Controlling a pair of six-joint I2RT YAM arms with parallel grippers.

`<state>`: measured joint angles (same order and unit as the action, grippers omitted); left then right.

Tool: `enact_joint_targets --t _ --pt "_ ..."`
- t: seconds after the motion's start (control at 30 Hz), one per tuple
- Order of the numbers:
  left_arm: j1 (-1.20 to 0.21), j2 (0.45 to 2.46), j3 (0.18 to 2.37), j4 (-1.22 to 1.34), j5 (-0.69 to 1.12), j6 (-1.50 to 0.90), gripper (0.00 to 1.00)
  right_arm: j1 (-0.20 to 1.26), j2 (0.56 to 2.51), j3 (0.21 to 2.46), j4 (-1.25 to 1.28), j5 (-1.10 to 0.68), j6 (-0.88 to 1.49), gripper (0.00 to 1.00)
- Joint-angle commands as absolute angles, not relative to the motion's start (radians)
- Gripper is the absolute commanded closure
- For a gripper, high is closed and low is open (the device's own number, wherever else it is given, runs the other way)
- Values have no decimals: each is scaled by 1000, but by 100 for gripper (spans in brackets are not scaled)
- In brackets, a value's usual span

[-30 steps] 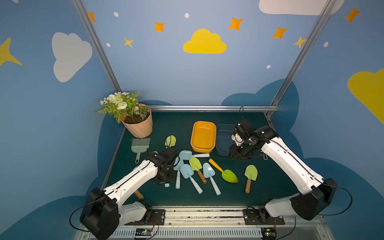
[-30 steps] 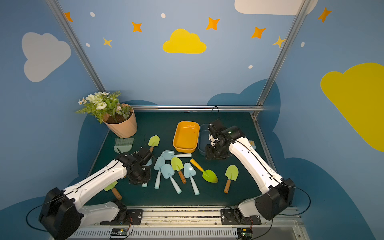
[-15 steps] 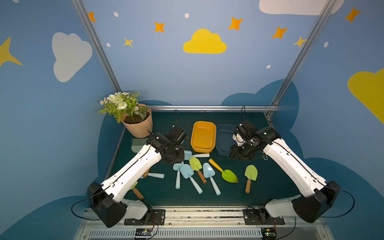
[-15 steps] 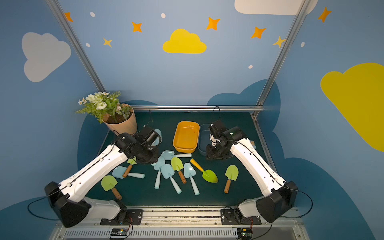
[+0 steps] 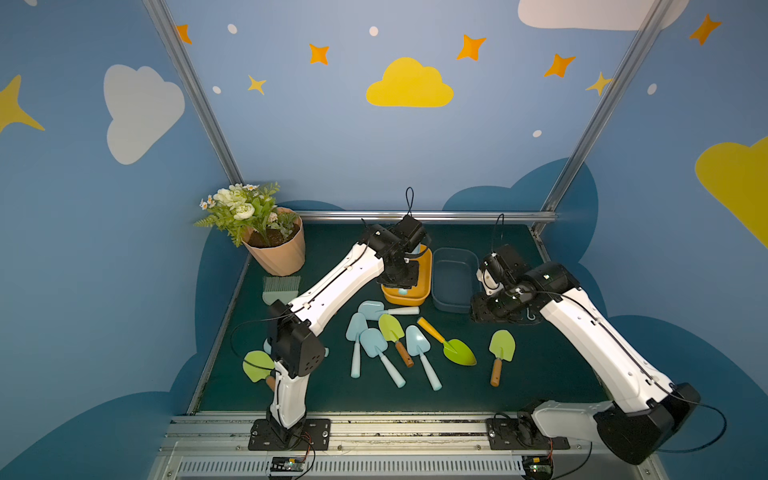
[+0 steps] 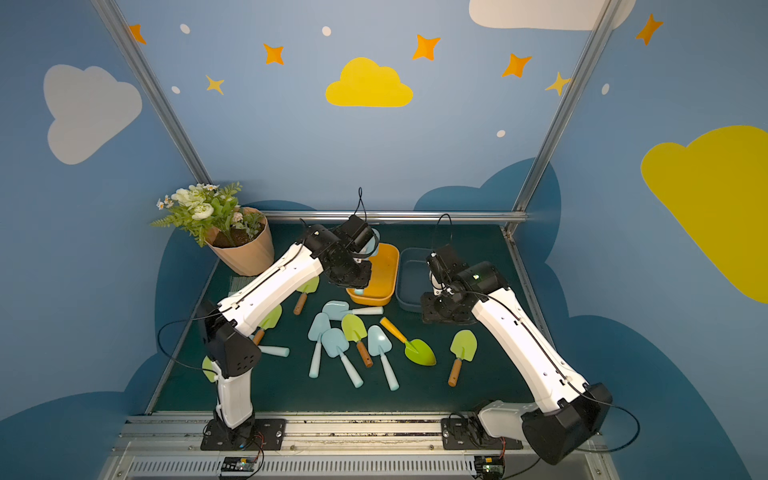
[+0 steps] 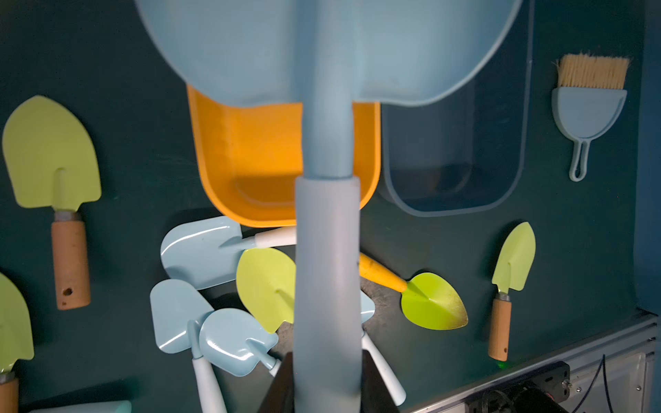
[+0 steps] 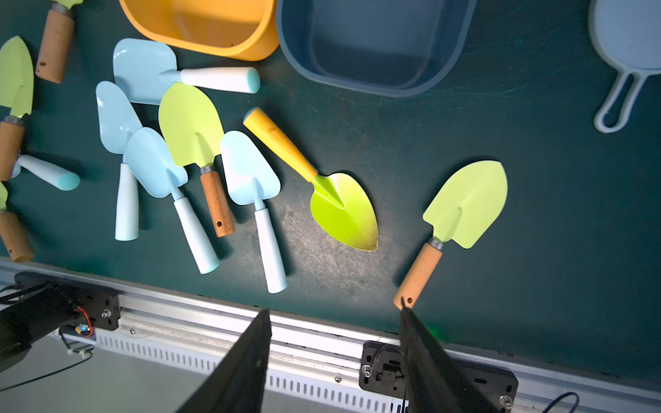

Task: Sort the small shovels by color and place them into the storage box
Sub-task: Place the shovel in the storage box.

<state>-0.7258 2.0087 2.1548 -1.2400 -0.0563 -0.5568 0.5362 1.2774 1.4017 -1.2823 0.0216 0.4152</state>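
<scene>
My left gripper [image 7: 327, 357] is shut on the pale handle of a light blue shovel [image 7: 327, 250], whose blade fills the near view. In both top views it hangs over the orange storage box [image 5: 424, 286] [image 6: 386, 291]. The dark blue box [image 5: 453, 305] [image 8: 375, 89] beside it holds nothing. My right gripper [image 5: 494, 311] [image 8: 334, 311] is open and holds nothing, raised well above the mat at the blue box's right side. Several small shovels lie in front of the boxes: light blue shovels [image 5: 372, 343] [image 5: 417, 340], a green shovel [image 5: 390, 326], an orange-handled green shovel [image 5: 459, 351] and a lone green shovel [image 5: 502, 347].
More green shovels [image 6: 309, 286] [image 5: 255, 365] lie under and beside the left arm. A flower pot [image 5: 276, 253] stands at the back left with a grey-green brush [image 5: 280, 289] before it. A light blue brush [image 7: 588, 107] lies right of the blue box. A metal rail [image 5: 374, 424] edges the front.
My left arm has lifted a light blue shovel from the mat's left side and swung it back and right over the orange box. The right gripper has stayed near the blue box.
</scene>
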Motion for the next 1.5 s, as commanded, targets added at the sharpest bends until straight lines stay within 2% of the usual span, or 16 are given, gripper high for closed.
enact_joint_targets --t 0.0,0.17,0.27,0.67,1.47 --pt "-758 2121 2348 -1297 -38 -534 97 517 1234 1387 -1304 88 428 40" --pt "-797 2354 2697 -1368 -4 -550 97 472 1187 1365 -1304 95 447 40" --pt "-812 2423 2774 -1338 1 -576 97 444 1163 1353 -1305 83 444 40" --pt "-847 2579 2766 -1079 32 -667 97 363 1125 1339 -1306 30 388 40" --pt "-796 2729 2740 -1028 31 -726 97 296 1111 1313 -1312 -18 315 40"
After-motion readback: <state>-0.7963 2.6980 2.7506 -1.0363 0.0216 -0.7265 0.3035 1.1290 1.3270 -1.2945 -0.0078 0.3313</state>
